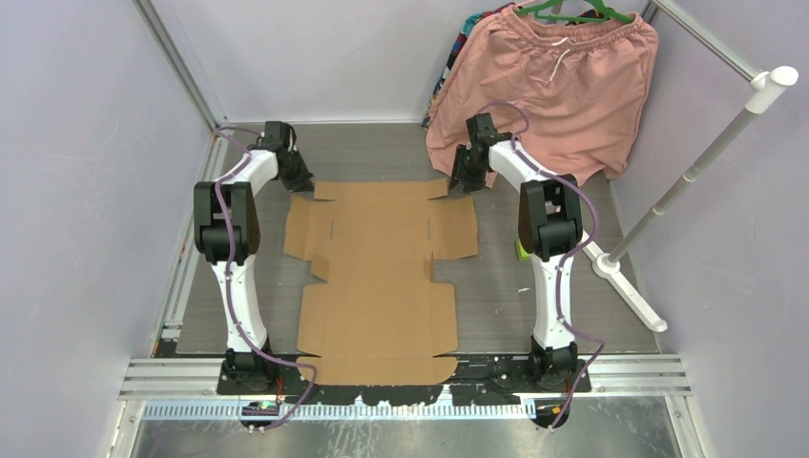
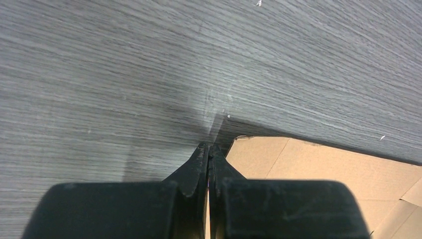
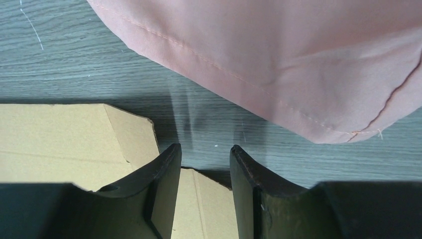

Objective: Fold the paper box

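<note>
Grey wood-grain table [image 1: 496,286] between pale lilac walls carries the paper box [image 1: 380,277], a big flat sheet of plain brown corrugated cardboard with flaps and notched tabs; no panel of it is raised yet. It lies in the middle of the table, between my two arms. My left gripper [image 2: 209,148] is pressed together, with nothing visible between the fingers, and its tip stands just beside the far left corner of the sheet. My right gripper [image 3: 205,152] is partly spread and pinches nothing, low over the far right corner; the hem of the pink cloth shorts [image 3: 298,59] hangs just beyond it. I judge the step in hand is to lift the far flaps. To do it well, I should bring a finger under the edge, raise both corners together along the scored line, and keep my right fingers off the shorts. The long axis of the sheet runs from my bases to the far side, with the wider, flapped end pointing away from me.
</note>
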Motion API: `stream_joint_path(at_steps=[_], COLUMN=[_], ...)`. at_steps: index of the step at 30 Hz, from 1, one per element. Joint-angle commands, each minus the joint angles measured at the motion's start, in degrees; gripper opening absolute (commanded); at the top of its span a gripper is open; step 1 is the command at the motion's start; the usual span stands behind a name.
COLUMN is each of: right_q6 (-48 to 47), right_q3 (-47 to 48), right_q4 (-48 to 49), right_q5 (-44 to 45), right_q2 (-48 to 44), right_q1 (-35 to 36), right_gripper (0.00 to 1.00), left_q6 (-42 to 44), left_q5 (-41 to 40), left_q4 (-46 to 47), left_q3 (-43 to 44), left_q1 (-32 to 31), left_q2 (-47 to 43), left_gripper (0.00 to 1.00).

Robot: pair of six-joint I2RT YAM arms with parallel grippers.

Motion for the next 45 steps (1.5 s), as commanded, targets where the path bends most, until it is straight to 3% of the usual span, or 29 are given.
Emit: stream_joint_path(at_steps=[1, 32, 38, 45], right_q6=[-1.1, -2.75, -2.9, -2.95], right_q3=[2.85, 7.04, 8.06, 8.56], right_q4=[2.18, 0.9, 0.3, 0.21], right_q5=[-1.75, 0.55, 0.64, 0.77], right_q2=[-1.23, -2.24, -1.26, -0.47], right_q1=[0.84, 5.93, 6.52, 7.55], right_gripper=[0.46, 0.48, 0.48, 0.47], left_q6=[-0.11, -1.81, -2.17, -2.43], left_q5=[2.03, 2.95, 2.62, 2.23], left_q4=[2.86, 1.9, 1.45, 1.15], left_q3=[-0.26, 1.9, 2.54, 3.11], left_q1=[-0.14, -3.54, -4.63, -5.98], left_q2=[-1.14, -4.72, -5.05, -5.21], left_gripper=[0.01, 0.01, 0.14, 0.17])
